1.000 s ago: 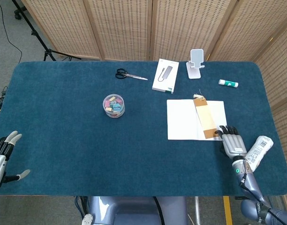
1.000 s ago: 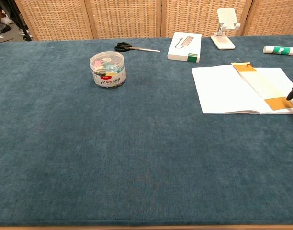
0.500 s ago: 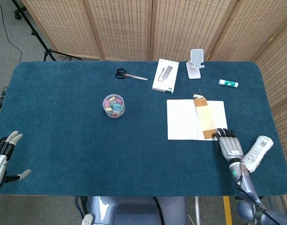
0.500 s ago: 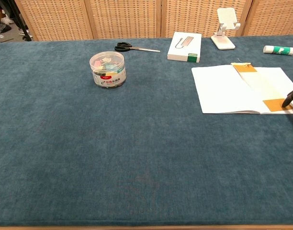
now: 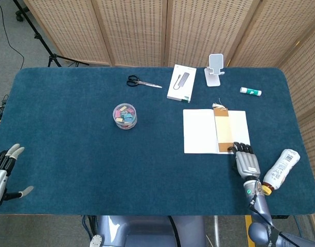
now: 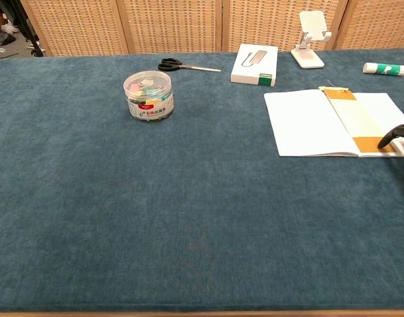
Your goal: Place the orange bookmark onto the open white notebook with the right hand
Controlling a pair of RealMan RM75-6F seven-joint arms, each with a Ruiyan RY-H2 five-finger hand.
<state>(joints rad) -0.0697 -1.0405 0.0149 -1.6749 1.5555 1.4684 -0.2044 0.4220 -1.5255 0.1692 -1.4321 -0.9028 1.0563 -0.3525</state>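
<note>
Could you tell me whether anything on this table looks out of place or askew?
Nothing stands out. The orange bookmark lies flat along the middle of the open white notebook, roughly square with its pages, its tasselled top end poking just past the far edge. The right hand rests at the bookmark's near end.

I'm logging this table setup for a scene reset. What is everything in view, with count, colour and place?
table: one, dark teal cloth.
scissors: one pair, black handles, far centre.
box: one, white, right of the scissors.
phone stand: one, white, far edge.
glue stick: one, white with green band, far right.
jar: one, clear, colourful clips inside, centre-left.
notebook: one, white, open, right of centre.
bookmark: one, orange, lying on the notebook.
bottle: one, white, near right.
left hand: near left edge, empty.
right hand: beside the notebook's near edge.
</note>
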